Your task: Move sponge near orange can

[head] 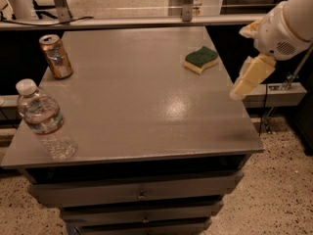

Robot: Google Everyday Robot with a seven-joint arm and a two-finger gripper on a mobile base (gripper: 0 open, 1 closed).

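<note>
Sponge (201, 59) lies green side up on the far right part of the desk (142, 106), close to the right edge. Can (56, 56) stands upright at the far left, so they're well apart, with nearly the whole desk between them. End effector (244, 84) hangs off the desk's right side, nearer the camera than the sponge and holding nothing. Its fingers are wide apart.

Step in hand, as I read it, is the reach to the sponge, with nothing grasped yet. Suggestions:
- Come down on the sponge from above — a sideways approach risks shoving it off the right edge.
- Straddle the narrow waist of the wavy outline and go low enough to bite the yellow foam, not just the green pad. It's soft, so expect some squash.
- Lift clear before carrying left. Run along the far half of the desk; the bottle (45, 120) at the near left corner is off that line.
- Set down just beside the can, short of touching — it looks light and a nudge could tip it.
</note>
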